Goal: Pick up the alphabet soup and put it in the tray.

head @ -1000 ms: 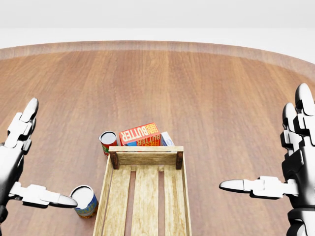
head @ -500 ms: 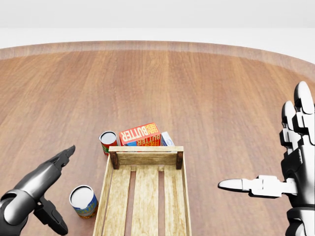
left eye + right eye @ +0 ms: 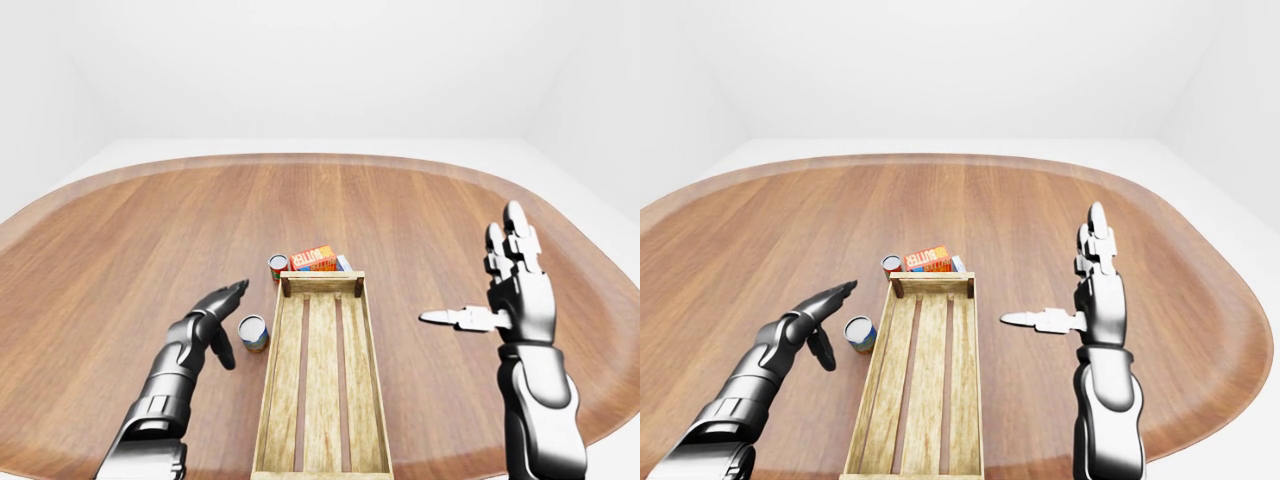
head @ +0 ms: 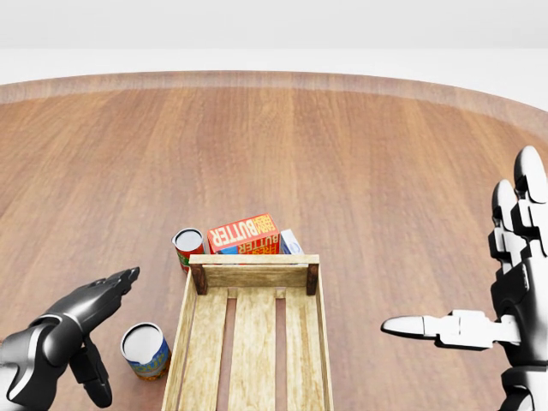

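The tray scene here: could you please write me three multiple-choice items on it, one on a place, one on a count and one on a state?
1. Where does the butter box lie in the head view?
A. inside the tray
B. just above the tray's top end
C. at the table's right edge

2. How many cans stand on the table?
A. one
B. two
C. four

3. What is in the tray?
A. nothing
B. a can
C. the butter box

Answers:
1 B: the box sits beyond the tray's end wall.
2 B: one can by the tray's top left corner, another next to the left hand.
3 A: only bare slats show.
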Robot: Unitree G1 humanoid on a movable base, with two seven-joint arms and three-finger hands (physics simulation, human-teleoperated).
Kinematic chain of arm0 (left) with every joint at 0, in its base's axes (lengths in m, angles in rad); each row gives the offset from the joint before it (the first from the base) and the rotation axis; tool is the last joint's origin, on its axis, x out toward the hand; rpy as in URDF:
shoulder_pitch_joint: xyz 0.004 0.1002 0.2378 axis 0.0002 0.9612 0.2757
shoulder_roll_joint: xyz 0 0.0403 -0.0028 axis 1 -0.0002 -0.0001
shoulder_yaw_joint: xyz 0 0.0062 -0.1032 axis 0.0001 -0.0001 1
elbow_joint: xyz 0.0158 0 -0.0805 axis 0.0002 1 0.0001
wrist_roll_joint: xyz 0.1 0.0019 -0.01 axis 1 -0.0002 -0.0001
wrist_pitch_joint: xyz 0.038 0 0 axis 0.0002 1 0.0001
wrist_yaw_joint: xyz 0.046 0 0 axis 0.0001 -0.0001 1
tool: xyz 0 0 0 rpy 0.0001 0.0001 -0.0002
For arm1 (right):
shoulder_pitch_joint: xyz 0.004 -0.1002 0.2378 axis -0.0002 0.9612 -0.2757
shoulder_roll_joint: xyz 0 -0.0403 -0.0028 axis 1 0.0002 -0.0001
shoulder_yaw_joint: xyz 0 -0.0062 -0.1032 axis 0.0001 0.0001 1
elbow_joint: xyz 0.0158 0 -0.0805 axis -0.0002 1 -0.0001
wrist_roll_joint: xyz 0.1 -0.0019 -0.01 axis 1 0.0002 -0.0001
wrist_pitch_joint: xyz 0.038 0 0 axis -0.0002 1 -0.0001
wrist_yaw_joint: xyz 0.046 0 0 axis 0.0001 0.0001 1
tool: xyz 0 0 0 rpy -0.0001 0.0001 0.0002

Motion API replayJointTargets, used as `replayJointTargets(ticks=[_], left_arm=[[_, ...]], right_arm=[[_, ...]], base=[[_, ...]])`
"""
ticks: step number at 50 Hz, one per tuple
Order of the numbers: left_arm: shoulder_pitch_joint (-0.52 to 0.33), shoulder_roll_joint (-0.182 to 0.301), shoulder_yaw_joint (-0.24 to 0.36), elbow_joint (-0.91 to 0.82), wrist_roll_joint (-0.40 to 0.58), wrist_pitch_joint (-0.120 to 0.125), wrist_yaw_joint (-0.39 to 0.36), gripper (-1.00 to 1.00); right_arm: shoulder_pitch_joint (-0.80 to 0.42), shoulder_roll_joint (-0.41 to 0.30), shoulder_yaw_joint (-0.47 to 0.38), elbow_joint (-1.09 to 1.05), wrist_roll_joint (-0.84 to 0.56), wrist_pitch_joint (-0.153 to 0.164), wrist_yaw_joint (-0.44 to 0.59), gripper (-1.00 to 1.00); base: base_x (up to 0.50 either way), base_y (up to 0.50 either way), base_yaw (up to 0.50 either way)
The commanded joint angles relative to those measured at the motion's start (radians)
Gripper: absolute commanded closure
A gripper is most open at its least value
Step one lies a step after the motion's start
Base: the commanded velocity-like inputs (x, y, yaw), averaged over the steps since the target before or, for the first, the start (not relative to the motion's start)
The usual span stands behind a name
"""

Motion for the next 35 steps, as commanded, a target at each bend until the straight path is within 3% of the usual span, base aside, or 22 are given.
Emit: replayJointTargets(ticks=[1, 7, 24, 35], left_arm=[[-0.040, -0.025, -0.032, 0.096, 0.034, 0.000, 0.057, -1.00], [-0.032, -0.045, -0.053, 0.103, 0.061, 0.000, 0.098, -1.00], [-0.106, -0.053, -0.095, 0.283, 0.127, 0.000, 0.215, -1.00], [-0.144, -0.065, -0.100, 0.328, 0.135, 0.000, 0.219, -1.00]], right_arm=[[0.010, 0.004, -0.007, -0.007, 0.002, 0.000, 0.006, -1.00], [0.010, 0.004, -0.008, -0.007, 0.003, 0.000, 0.006, -1.00], [0.010, 0.004, -0.012, -0.007, 0.007, 0.000, 0.005, -1.00], [0.019, 0.007, -0.016, -0.025, 0.009, 0.000, 0.010, -1.00]], base=[[0.00, 0.00, 0.00], [0.00, 0.00, 0.00], [0.00, 0.00, 0.00], [0.00, 0.00, 0.00]])
